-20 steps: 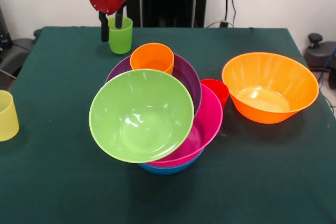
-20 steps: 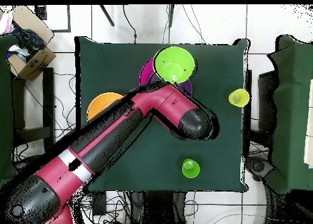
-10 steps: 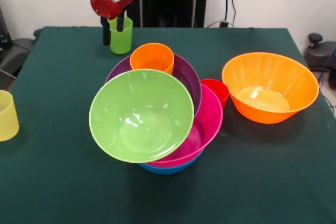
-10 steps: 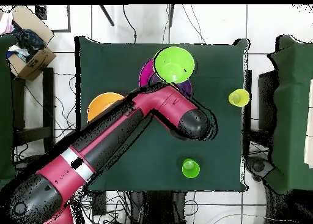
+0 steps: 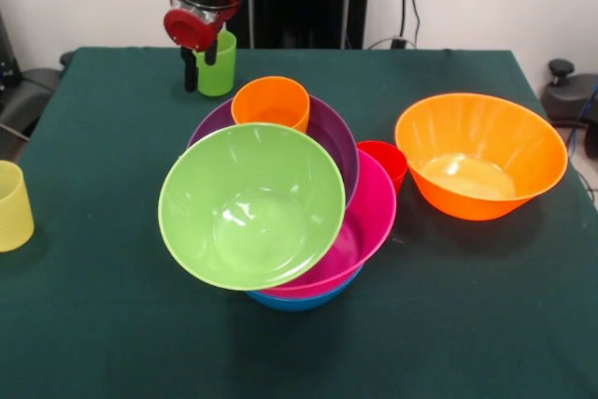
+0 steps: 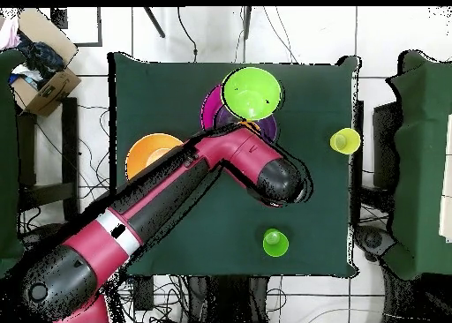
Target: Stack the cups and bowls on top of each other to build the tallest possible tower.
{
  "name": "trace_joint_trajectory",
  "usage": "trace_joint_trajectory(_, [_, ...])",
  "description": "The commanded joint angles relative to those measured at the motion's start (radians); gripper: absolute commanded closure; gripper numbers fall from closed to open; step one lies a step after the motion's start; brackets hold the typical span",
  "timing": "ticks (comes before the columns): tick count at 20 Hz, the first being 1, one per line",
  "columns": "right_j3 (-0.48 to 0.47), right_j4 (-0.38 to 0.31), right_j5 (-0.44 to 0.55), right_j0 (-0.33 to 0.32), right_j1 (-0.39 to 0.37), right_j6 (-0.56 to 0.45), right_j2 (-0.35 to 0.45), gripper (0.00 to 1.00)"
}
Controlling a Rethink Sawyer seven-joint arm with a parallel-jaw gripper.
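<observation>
A: At the counter's [image 5: 486,324] far edge in the front view, claw [image 5: 200,64] hangs in front of the green cup [image 5: 219,64]. Both fingers are short of the cup.

B: Clamped?

A: Fingers are apart, with nothing between them. Cup is upright on the cloth.

B: Tower?

A: Mid-counter. Blue bowl [image 5: 299,300] at the bottom, only a sliver showing. Pink bowl [image 5: 369,221] on it, purple bowl [image 5: 332,137] above that, lime green bowl [image 5: 250,205] on top, tilted toward the camera. Orange cup [image 5: 271,103] sits upright inside the purple bowl at its far side, touching the lime rim.

B: Loose pieces?

A: Red cup [image 5: 387,162] is just behind the pink bowl's rim, mostly hidden. Big orange bowl [image 5: 480,154] stands alone, upright, apart from the pile. Pale yellow cup [image 5: 12,205] is at the counter edge, cut off by the frame.

B: Overhead?

A: Arm [image 6: 177,205] crosses the counter diagonally and covers part of the pile and part of the orange bowl. Lime bowl, green cup [image 6: 275,243] and yellow cup [image 6: 344,142] are all in the open. Green cup is near the edge by the base, well apart from the pile. Claw itself isn't visible from above.
</observation>
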Motion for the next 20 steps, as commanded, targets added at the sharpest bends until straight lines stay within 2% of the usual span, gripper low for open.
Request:
trace_joint_trajectory(1, [-0.115, -0.037, 0.091, -0.002, 0.06, -0.303, 0.191, 0.0])
trace_joint_trajectory(11, [-0.095, -0.01, 0.061, -0.004, -0.008, -0.326, 0.197, 0.0])
trace_joint_trajectory(20, [-0.062, -0.036, 0.025, 0.016, -0.035, -0.327, 0.19, 0.0])
